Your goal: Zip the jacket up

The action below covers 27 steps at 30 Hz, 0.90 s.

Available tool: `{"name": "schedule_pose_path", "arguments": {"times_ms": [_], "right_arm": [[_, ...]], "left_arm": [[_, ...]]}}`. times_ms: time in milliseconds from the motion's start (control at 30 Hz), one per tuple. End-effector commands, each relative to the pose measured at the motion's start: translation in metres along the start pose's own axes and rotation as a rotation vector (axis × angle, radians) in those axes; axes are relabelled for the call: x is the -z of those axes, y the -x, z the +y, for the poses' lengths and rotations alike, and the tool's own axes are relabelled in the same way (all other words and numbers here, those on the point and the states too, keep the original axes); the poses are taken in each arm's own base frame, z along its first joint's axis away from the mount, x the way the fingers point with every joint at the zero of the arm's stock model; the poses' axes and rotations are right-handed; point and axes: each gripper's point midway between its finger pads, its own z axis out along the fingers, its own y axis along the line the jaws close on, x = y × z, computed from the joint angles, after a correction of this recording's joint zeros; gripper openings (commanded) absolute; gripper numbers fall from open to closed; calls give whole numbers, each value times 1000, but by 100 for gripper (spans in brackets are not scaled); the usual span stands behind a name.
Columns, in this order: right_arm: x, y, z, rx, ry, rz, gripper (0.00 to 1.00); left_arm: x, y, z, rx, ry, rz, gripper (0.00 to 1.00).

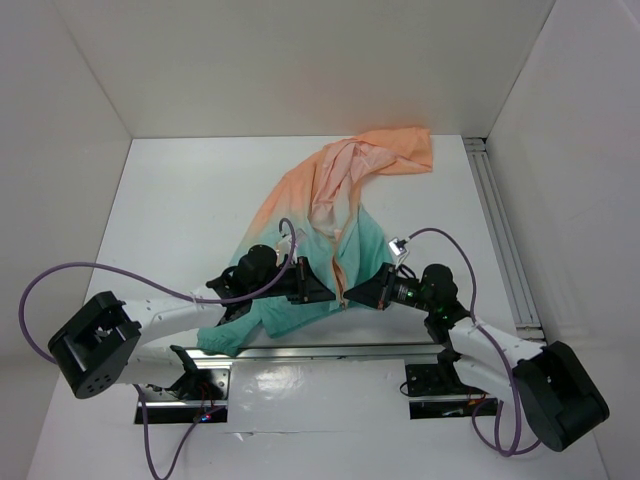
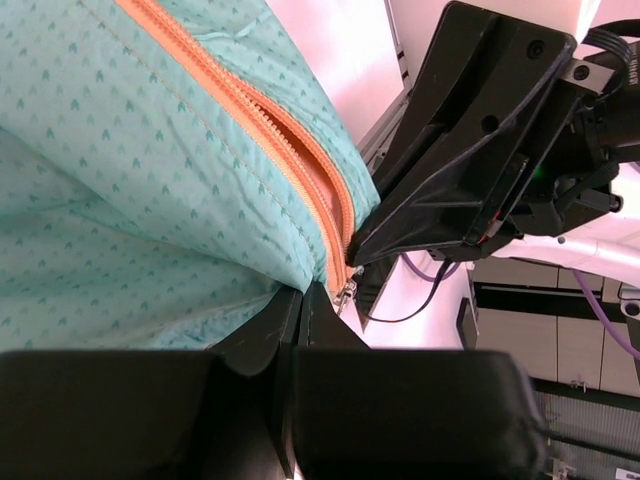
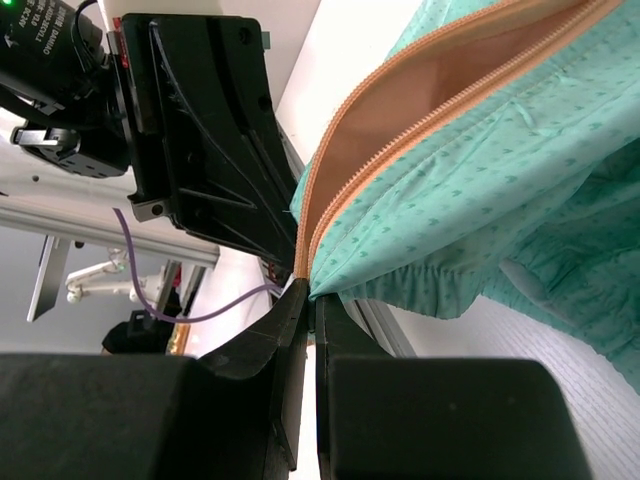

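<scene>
Top view: white tabletop (image 1: 190,200) w/ white walls round it. A thin jacket (image 1: 345,200) lies crumpled across the middle. Its peach-orange end reaches toward the far R corner; its teal-green end lies by the near edge, about centre. One teal fold spreads toward the near L, under the L arm (image 1: 170,315).

L arm comes in from the near L corner and R arm (image 1: 490,345) from the near R corner. Both point inward, and their black heads meet tip to tip at the jacket's near hem. A purple cable (image 1: 60,275) loops off the L arm, another off the R arm. A metal rail (image 1: 505,240) runs along the R edge of the tabletop.

L wrist view: orange zipper (image 2: 245,125) runs diagonally down teal fabric to the hem. The two rows of teeth stand apart, w/ peach lining showing btwn them. A small metal slider (image 2: 347,291) sits at the zipper's bottom end. L jaws are pressed together, pinching the teal hem right beside that end. The R arm's black head sits just opposite, its tip touching the same spot.

R wrist view: zipper gapes open higher up, peach lining inside, and narrows to a point at the bottom. R jaws are closed tight, gripping the jacket at that bottom point. The L arm's black head is close behind it.
</scene>
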Motion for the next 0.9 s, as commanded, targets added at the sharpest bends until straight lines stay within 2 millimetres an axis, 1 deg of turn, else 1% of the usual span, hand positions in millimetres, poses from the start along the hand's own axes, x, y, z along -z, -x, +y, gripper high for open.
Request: {"name": "schedule_pose_path", "arguments": {"times_ms": [0,33,67,100,133,167,200,233,267,300,333,433,500,667,700,767,800,833,867], "right_arm": [[-4,24,17,84,36,-58,0],[-4,23,16,78,31,-54,0],[-4,26,20,100,43,-63,0],[-4,26,18,91,29,-65,0],[-4,26,18,91,29,-65,0],[-4,26,18,90,28,-64,0],[-4,26,18,90,28,-64,0],[-4,26,15,80,14,-67,0],[-4,26,15,80,13,-67,0],[-4,28,18,93,17,-70,0],[-4,28,14,93,3,-71,0],[-4,27,12,94,-11,-61,0],[-5,30,12,107,-17,-68,0],[-6,30,4,104,-61,-59,0],[-6,29,2,106,-68,-54,0],[-5,31,1,110,-81,-57,0],[-6,34,5,118,-74,-63,0],[-6,33,3,111,-81,-57,0],[-6,33,3,111,-81,-57,0]], "left_arm": [[2,4,-10,-20,-28,-15,0],[1,1,-11,-32,-32,-8,0],[1,-1,-9,-29,-26,-3,0],[0,4,-12,-33,-27,-17,0],[0,0,-12,-41,-24,-5,0],[-1,3,-12,-41,-16,-14,0],[-2,1,-13,-44,-15,-14,0],[-2,0,-10,-48,1,-14,0],[-2,2,-12,-47,2,-13,0],[-3,-1,-10,-61,13,-8,0],[-3,2,-15,-65,4,-15,0],[-3,1,-13,-71,11,-10,0],[-4,0,-17,-78,-3,-9,0],[-3,2,-20,-80,-6,-11,0],[-2,0,-19,-76,2,-5,0],[-3,4,-18,-87,15,-18,0],[-3,3,-16,-83,24,-11,0],[-3,0,-15,-83,33,-7,0],[-4,3,-19,-97,26,-13,0]]}}
